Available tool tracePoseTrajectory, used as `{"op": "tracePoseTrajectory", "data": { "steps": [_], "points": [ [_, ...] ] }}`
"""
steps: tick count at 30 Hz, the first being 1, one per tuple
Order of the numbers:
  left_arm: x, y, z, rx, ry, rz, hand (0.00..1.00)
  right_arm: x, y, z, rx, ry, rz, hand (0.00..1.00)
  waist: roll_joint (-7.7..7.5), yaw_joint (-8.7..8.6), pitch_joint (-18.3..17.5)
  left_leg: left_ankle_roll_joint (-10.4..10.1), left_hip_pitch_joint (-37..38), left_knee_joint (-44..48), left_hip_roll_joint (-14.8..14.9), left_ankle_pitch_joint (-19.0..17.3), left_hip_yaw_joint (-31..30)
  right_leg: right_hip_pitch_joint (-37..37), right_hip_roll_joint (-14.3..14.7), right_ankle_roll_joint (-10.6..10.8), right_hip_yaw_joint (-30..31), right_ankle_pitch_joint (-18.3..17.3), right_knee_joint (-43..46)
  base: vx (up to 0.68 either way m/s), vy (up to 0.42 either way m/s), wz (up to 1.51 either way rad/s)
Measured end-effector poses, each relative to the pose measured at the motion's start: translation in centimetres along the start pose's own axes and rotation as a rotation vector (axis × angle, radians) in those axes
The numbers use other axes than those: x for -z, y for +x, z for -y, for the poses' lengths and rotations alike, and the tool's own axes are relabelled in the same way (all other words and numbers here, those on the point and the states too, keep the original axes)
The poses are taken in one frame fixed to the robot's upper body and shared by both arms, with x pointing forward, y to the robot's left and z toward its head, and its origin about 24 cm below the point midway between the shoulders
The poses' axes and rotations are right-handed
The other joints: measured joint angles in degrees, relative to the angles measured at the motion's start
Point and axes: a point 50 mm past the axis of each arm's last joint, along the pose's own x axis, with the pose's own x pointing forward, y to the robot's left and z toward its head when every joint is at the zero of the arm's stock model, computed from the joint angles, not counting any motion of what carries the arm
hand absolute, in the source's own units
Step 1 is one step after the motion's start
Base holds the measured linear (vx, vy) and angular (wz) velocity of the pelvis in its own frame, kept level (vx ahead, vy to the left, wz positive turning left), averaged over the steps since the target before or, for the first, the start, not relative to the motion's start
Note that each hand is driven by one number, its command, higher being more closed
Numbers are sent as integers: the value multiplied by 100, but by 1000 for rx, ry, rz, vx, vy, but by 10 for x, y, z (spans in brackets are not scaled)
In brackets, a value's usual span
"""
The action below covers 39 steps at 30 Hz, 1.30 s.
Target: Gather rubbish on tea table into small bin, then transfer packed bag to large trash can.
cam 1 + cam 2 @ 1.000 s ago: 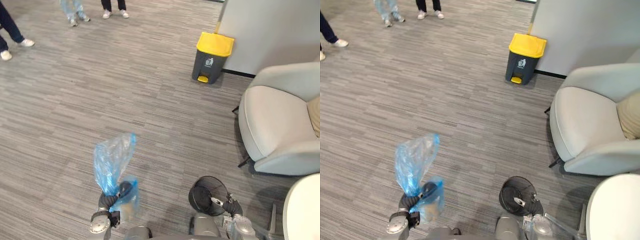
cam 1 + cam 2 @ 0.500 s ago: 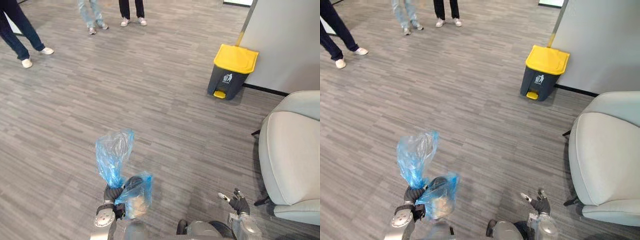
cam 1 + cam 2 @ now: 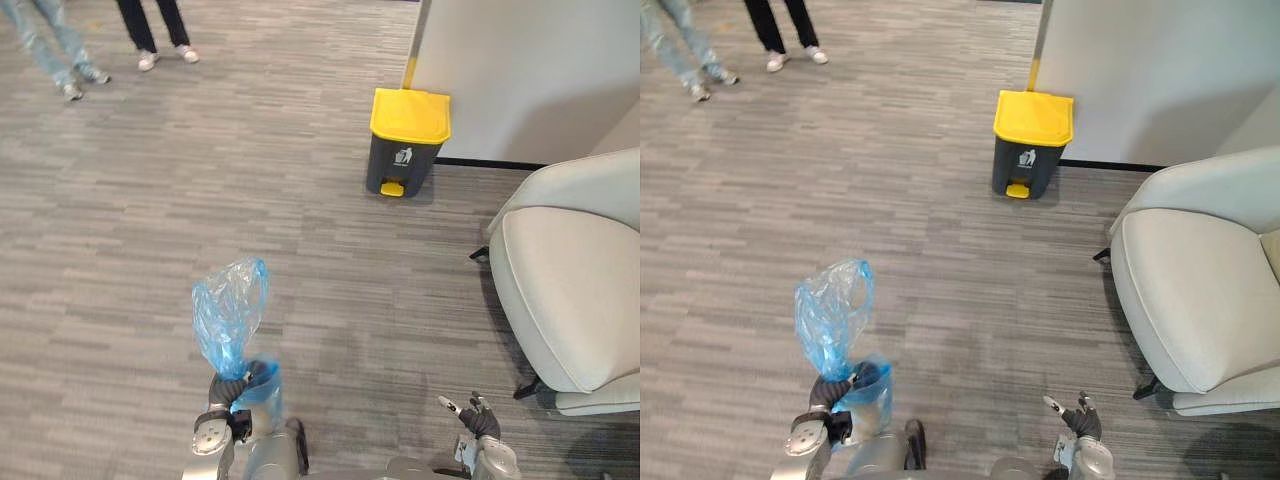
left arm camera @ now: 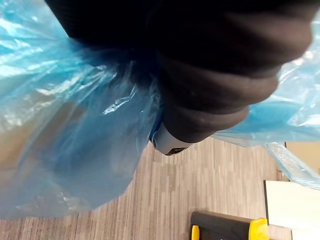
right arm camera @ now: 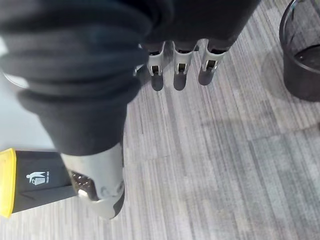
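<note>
The left hand is at the near edge of the floor, raised in front of the robot. It is closed round the twisted neck of the blue bag. The bag's loose top stands upright above the fist, and its filled lower part hangs just beside the hand on the inner side. In the left wrist view the plastic wraps the hand on both sides and hides most of the fingers, so the closed grip is read mainly from the head views.

The right hand is also at the near edge, well apart from the bag. Its fingers are straight and relaxed, and it holds nothing. The right wrist view shows the small bin, a dark mesh basket standing on the floor near this hand.

A pale armchair stands along the floor's right side. Farther off, the large trash can, dark with a closed yellow lid, stands against a light wall panel. Two persons' legs show at the far left corner.
</note>
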Motion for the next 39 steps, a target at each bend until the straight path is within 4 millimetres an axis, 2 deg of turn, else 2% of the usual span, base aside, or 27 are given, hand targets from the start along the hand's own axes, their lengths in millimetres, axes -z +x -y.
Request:
{"op": "tracePoseTrajectory", "data": {
  "steps": [1,3,4,6,7,8,9,10,12,13,14,15,16,18,21,24,26,27,28,30,32,33,34,35,36,37,39],
  "points": [
    [0,0,-2,0,23,-5,100,0,0,-2,-7,-3,1,0,37,-61,23,37,262,-129,2,-61,66,-322,8,-116,-164,-77,662,463,71,-21],
    [-2,1,-7,-11,40,3,100,-5,2,-3,-11,-10,15,0,65,-102,39,16,697,-488,27,-91,130,-856,39,-517,-684,-296,1058,399,1,-18],
    [-4,3,-8,-14,45,10,100,-11,5,-4,-16,-21,28,0,174,-167,103,-1,947,-690,129,-81,197,-1195,123,-775,-1146,-426,876,415,-68,-20],
    [-10,6,-11,-18,49,26,100,-20,8,-10,-45,-65,56,0,271,-239,162,-42,1307,-951,363,-61,323,-1690,342,-969,-1904,-415,-151,474,-125,-20],
    [-12,7,-12,-21,52,32,100,-20,8,-11,-50,-73,57,0,317,-248,189,-68,1392,-1009,397,-55,350,-1784,392,-1048,-2054,-266,-636,470,-151,-5],
    [-16,9,-15,-27,55,45,100,-18,7,-13,-58,-89,51,0,120,-282,145,-255,1591,-1096,354,-86,375,-1758,486,-1165,-2203,511,-1878,526,-152,15],
    [-17,10,-13,-24,50,45,100,-12,6,-7,-49,-109,34,0,130,-343,179,-497,1735,-1092,394,-213,315,-1621,565,-1874,-2244,1318,-2067,640,-182,-13],
    [-17,10,-9,-16,43,46,100,-19,10,-6,-42,-124,42,0,311,-281,166,-591,1792,-1057,608,-201,302,-1618,783,-1898,-2232,1208,-1962,613,-193,-25],
    [-24,15,-8,-10,45,66,100,-25,12,-3,-32,-127,60,0,321,-326,188,-772,1799,-870,654,24,176,-1619,788,-1917,-2232,765,-1670,453,-181,-12],
    [-29,17,-4,-3,37,81,100,-23,12,1,-19,-117,54,0,359,-392,211,-926,1658,-264,805,128,54,-1396,841,-1935,-2310,589,-1704,340,-148,18],
    [-31,18,-2,-1,32,85,100,-21,11,2,-15,-116,46,0,368,-397,221,-926,1512,233,892,220,-42,-1219,890,-1924,-2326,539,-1794,416,-176,16],
    [-29,17,1,4,21,82,100,-16,9,4,-12,-125,32,0,384,-385,255,-930,1118,1504,1133,593,-277,-711,1036,-1938,-2330,512,-2149,376,-133,2],
    [-27,14,6,11,4,81,100,-12,6,4,-14,-130,25,0,394,-330,282,-812,625,2860,1415,486,-334,-189,1185,-1966,-2308,493,-2508,350,-107,-9],
    [-23,8,9,17,-12,82,100,-8,4,3,-17,-125,20,0,332,-171,301,-576,15,3784,1598,341,-151,310,1316,-2066,-2095,411,-2855,284,-42,-50],
    [-18,5,8,17,-14,67,100,-16,7,-3,-27,-113,41,0,281,-25,339,-307,-738,2906,1400,176,84,720,1300,-1956,-1690,457,-3245,328,39,-64],
    [-16,4,11,29,-21,58,100,-21,9,-5,-20,-93,53,0,206,84,399,-366,-939,887,843,253,83,927,1052,-1748,-1405,397,-3394,381,167,-49],
    [-16,3,18,40,-38,59,100,-21,10,1,10,-92,48,0,221,93,413,-523,-848,-734,435,750,-171,1100,901,-1463,-1267,255,-3491,386,243,-31],
    [-15,3,18,39,-41,53,100,-18,10,4,20,-101,36,0,340,123,399,-488,-771,-998,408,1339,-298,1196,917,-1311,-1158,150,-3479,408,302,-46],
    [-9,3,13,24,-31,27,100,-16,10,-2,6,-102,23,0,211,127,376,-127,-711,-848,248,1565,-217,1278,759,-1091,-1001,12,-3478,501,325,-42],
    [-9,3,11,20,-26,25,100,-15,9,-5,-6,-114,20,0,86,118,363,-23,-803,-454,96,1133,-126,1347,541,-963,-934,-64,-3441,397,225,-23],
    [-4,2,10,20,-25,8,100,-18,10,-7,-14,-131,30,0,125,151,359,83,-698,65,22,469,95,1133,319,-703,-659,-227,-2567,352,236,-37],
    [-2,0,10,18,-23,1,100,-18,10,-7,-18,-137,30,0,136,130,359,131,-594,62,-1,338,140,999,273,-675,-576,-239,-2134,353,226,-35],
    [2,-2,8,20,-10,-8,100,-15,9,-9,-28,-152,26,0,136,118,351,156,-336,-35,-87,201,197,560,170,-327,-452,-167,-1036,290,158,-16],
    [2,-2,7,22,-1,-10,100,-15,9,-11,-33,-154,27,0,130,106,350,159,-208,-91,-138,148,202,325,125,-133,-405,-120,-428,381,156,-7],
    [1,-2,5,27,16,-8,100,-12,8,-12,-40,-164,18,0,134,92,353,157,13,-139,-183,35,212,-96,106,-98,-399,-106,479,472,109,-1],
    [2,-2,3,25,24,-9,100,-8,6,-14,-53,-181,11,0,141,75,356,170,293,-258,-205,-45,215,-441,101,-242,-548,-171,981,484,82,-1],
    [0,-1,2,24,30,-2,100,-7,5,-17,-67,-196,9,0,162,23,369,230,690,-419,-179,-78,225,-883,125,-590,-977,-358,1090,472,-13,10]
  ]
}}
